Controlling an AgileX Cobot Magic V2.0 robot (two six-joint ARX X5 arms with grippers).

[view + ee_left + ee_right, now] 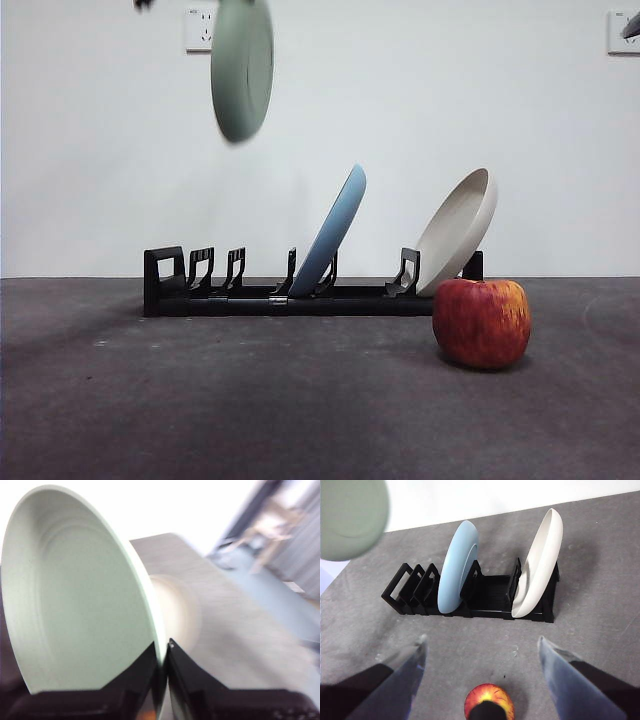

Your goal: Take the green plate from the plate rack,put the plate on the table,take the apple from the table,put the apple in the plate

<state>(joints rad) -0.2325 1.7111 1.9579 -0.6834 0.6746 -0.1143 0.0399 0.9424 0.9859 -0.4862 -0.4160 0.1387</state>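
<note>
Table point(300, 420): dark grey, mottled, matte; white wall behind, with a socket point(200, 28) high up.
Rack point(290, 298): black, on the table, holding a blue plate point(332, 230) and a beige plate point(458, 230), both leaning.
Green plate point(242, 68): pale sage, held on edge in the air, high above the rack's empty end.
Left gripper point(162, 652): jaws pinched on the green plate's rim; only its wrist view shows this grip.
Right gripper point(480, 647): jaws wide apart, above the apple point(489, 702).
Apple: red with yellow streaks, on the table just before the rack's beige-plate end.
</note>
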